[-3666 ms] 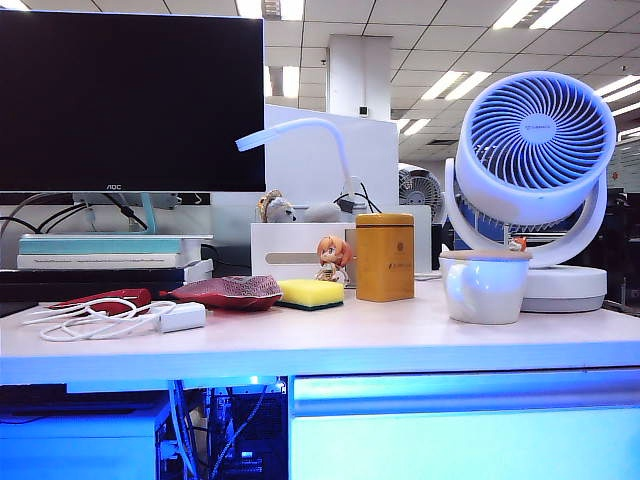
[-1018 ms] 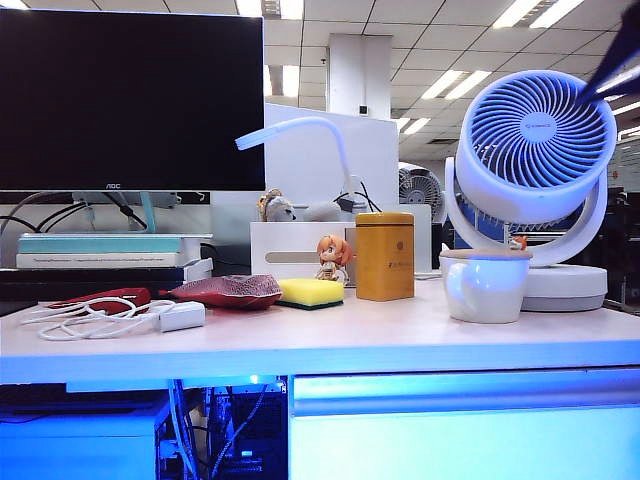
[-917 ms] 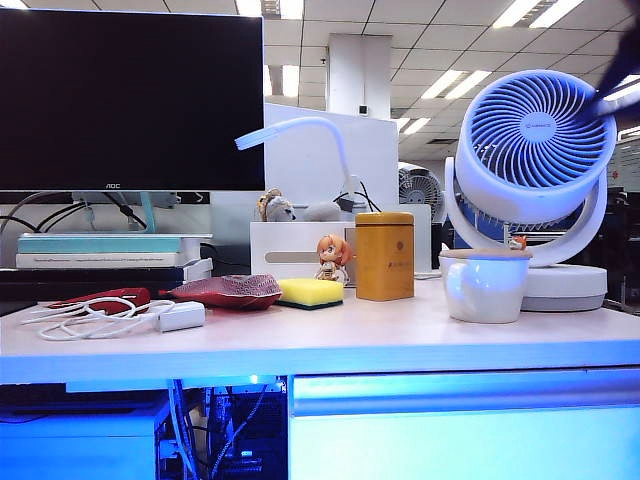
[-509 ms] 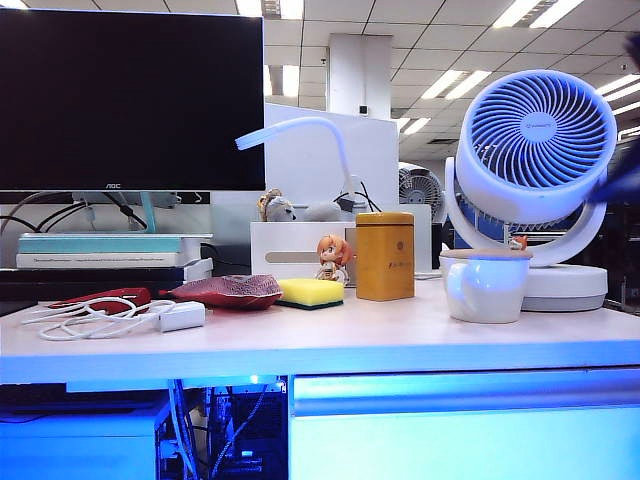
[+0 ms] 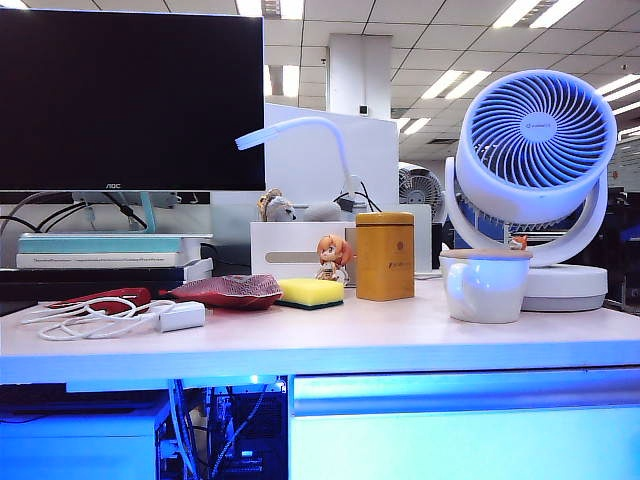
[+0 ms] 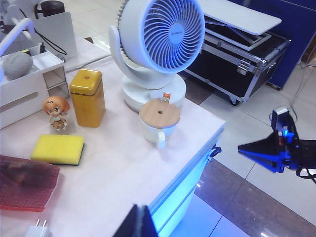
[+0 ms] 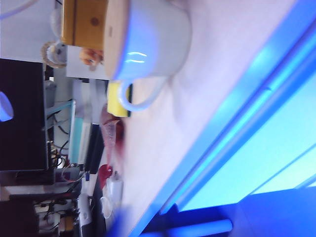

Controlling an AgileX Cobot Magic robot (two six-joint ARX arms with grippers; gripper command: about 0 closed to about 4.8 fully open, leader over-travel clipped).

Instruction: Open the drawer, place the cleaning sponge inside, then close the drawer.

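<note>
Zero progress on the task so far, judging by how things lie. The drawer [image 5: 465, 435] sits fully closed under the desk [image 5: 330, 345], lower right of the exterior view, and the cleaning sponge [image 5: 310, 292] lies on the desktop near the middle of that frame, between a red pouch [image 5: 228, 291] and a little figurine [image 5: 333, 258].

So the step in hand looks like the approach to open the drawer. The front is a plain panel with no handle showing, so the next move probably calls for hooking a finger into the gap under the desk edge, then pulling straight out.

The views differ quite a bit. The exterior view shows neither arm clearly. The left wrist view shows the left gripper [image 6: 139, 221] hovering above the desk with its fingers pressed together on nothing. It also catches the right gripper [image 6: 247, 148] out past the desk's corner beyond the mug [image 6: 159, 123], aimed at the drawer side. Whether its fingers are spread can't be told. The right wrist view is blurry, showing the mug and glowing drawer front up close.
</note>
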